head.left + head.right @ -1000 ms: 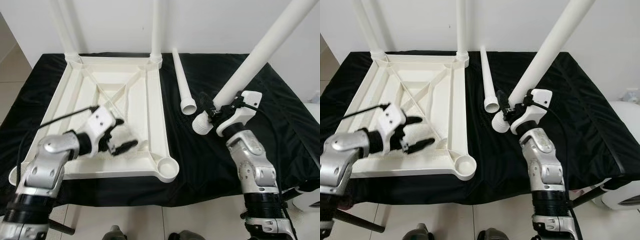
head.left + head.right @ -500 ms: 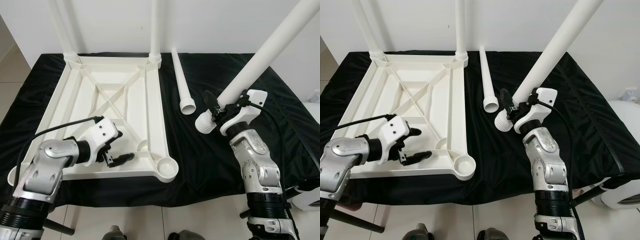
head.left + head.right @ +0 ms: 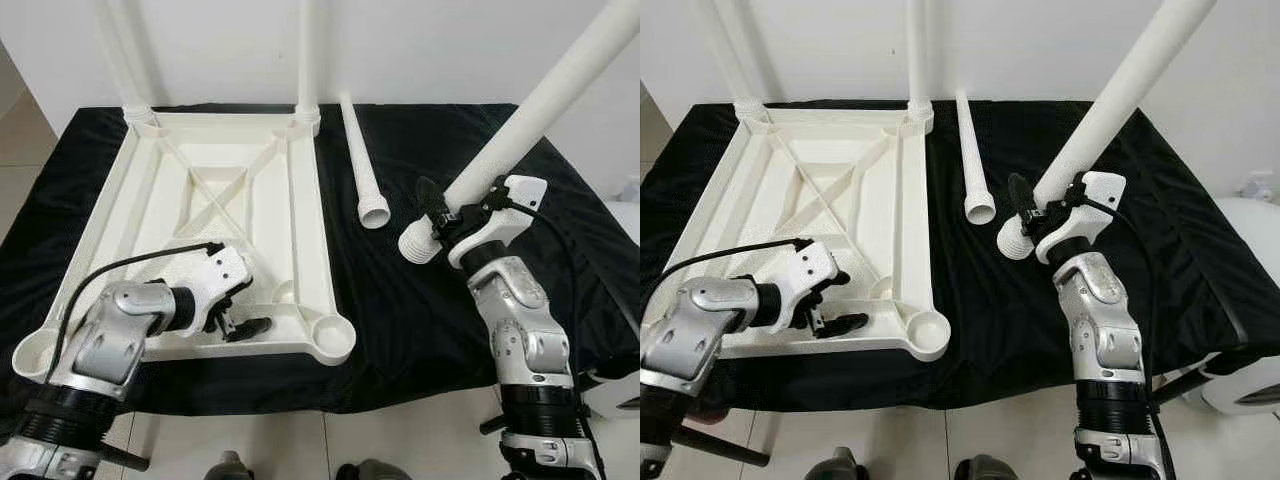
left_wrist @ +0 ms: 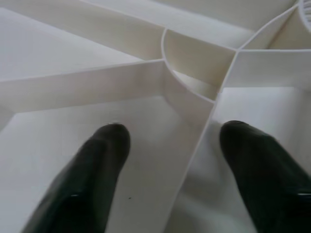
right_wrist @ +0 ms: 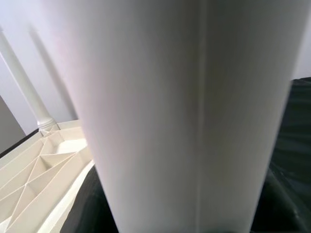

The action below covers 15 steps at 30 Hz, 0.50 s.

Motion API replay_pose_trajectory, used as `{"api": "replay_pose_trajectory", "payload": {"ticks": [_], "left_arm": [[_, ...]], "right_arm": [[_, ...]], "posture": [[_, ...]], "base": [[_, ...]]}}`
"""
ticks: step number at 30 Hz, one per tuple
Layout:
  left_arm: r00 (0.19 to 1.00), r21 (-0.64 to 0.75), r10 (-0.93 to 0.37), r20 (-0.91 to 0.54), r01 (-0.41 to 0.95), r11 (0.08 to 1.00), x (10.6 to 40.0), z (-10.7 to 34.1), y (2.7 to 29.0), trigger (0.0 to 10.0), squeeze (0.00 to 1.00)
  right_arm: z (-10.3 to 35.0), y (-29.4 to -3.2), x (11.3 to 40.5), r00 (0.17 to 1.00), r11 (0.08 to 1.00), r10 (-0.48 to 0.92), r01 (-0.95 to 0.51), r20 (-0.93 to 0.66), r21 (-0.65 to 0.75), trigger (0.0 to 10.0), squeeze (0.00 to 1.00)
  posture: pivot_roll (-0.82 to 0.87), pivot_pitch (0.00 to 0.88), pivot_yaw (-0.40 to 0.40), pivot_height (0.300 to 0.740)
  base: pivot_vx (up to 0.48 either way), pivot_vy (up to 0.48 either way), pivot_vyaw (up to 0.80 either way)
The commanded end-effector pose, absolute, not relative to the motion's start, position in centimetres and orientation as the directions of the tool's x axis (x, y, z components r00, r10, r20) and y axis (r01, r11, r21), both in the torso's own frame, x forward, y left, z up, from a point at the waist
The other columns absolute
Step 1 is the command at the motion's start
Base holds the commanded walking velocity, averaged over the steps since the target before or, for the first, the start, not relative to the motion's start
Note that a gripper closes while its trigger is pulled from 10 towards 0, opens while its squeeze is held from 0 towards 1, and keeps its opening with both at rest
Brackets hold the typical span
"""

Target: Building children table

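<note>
While the upturned white tabletop point(image 3: 215, 215) lies on the black cloth point(image 3: 400, 300) with its near-right socket point(image 3: 330, 335) open, the head views show the right gripper point(image 3: 447, 213) pinching a white leg point(image 3: 530, 115) well right of that socket, threaded end low; the leg should tip upright before going in. At the left wrist, the left gripper point(image 4: 170, 179) spreads astride a tabletop rib beside the socket, well set to brace it. At the right wrist, the socket is out of frame, so judge aim from the head.
</note>
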State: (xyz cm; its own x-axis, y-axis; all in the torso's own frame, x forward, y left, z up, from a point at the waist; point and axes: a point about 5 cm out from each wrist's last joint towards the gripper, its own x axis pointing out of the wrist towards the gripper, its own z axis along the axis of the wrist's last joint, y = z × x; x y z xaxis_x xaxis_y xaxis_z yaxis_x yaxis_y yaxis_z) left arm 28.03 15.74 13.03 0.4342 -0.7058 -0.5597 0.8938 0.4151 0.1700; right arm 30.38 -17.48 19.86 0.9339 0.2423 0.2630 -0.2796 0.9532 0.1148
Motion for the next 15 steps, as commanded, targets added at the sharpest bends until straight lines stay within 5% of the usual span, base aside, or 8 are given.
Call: {"api": "replay_pose_trajectory", "payload": {"ticks": [1, 3, 5, 6, 8, 10, 12, 15], "left_arm": [[0.553, 0.233, -0.62, -0.557, 0.82, 0.522, 28.81, 12.81, 16.29, 1.5, 0.0], [0.55, 0.23, -0.615, -0.565, 0.821, 0.522, 28.78, 12.64, 16.36, 0.0, 0.0], [0.539, 0.225, -0.606, -0.585, 0.826, 0.517, 28.64, 12.37, 16.46, 2.9, 0.0], [0.536, 0.227, -0.602, -0.592, 0.827, 0.514, 28.59, 12.31, 16.49, 8.6, 0.0], [0.536, 0.23, -0.597, -0.597, 0.827, 0.512, 28.57, 12.27, 16.51, 10.0, 0.0], [0.533, 0.23, -0.594, -0.602, 0.829, 0.511, 28.56, 12.23, 16.51, 10.0, 0.0], [0.526, 0.225, -0.594, -0.609, 0.832, 0.506, 28.5, 12.13, 16.44, 2.4, 0.0], [0.528, 0.22, -0.59, -0.611, 0.829, 0.514, 28.53, 12.09, 16.38, 2.4, 0.0]], "right_arm": [[20.46, -17.59, 30.3, 0.931, 0.955, 0.234, -0.275, 0.281, 0.114, 10.0, 0.0], [20.48, -17.58, 30.3, 0.931, 0.955, 0.235, -0.275, 0.281, 0.113, 10.0, 0.0], [20.5, -17.68, 30.35, 0.931, 0.955, 0.234, -0.274, 0.281, 0.112, 10.0, 0.0], [20.52, -17.71, 30.37, 0.931, 0.956, 0.233, -0.273, 0.281, 0.111, 10.0, 0.0], [20.54, -17.74, 30.38, 0.931, 0.956, 0.233, -0.273, 0.282, 0.111, 10.0, 0.0], [20.56, -17.75, 30.39, 0.931, 0.956, 0.233, -0.272, 0.282, 0.109, 10.0, 0.0], [20.65, -17.78, 30.41, 0.931, 0.957, 0.231, -0.27, 0.284, 0.108, 10.0, 0.0], [20.71, -17.79, 30.42, 0.93, 0.957, 0.23, -0.269, 0.286, 0.106, 10.0, 0.0]], "posture": [[0.01, 0.051, -0.009, 0.74], [0.01, 0.051, -0.009, 0.74], [0.01, 0.052, -0.009, 0.74], [0.01, 0.051, -0.009, 0.74], [0.01, 0.051, -0.009, 0.74], [0.01, 0.05, -0.009, 0.74], [0.01, 0.049, -0.009, 0.74], [0.01, 0.048, -0.01, 0.74]], "base": [[0.0, 0.0, 0.0], [0.0, 0.0, 0.0], [0.0, 0.0, 0.0], [0.0, 0.0, 0.0], [0.0, 0.0, 0.0], [0.0, 0.0, 0.0], [0.0, 0.0, 0.0], [0.0, 0.0, 0.0]]}}
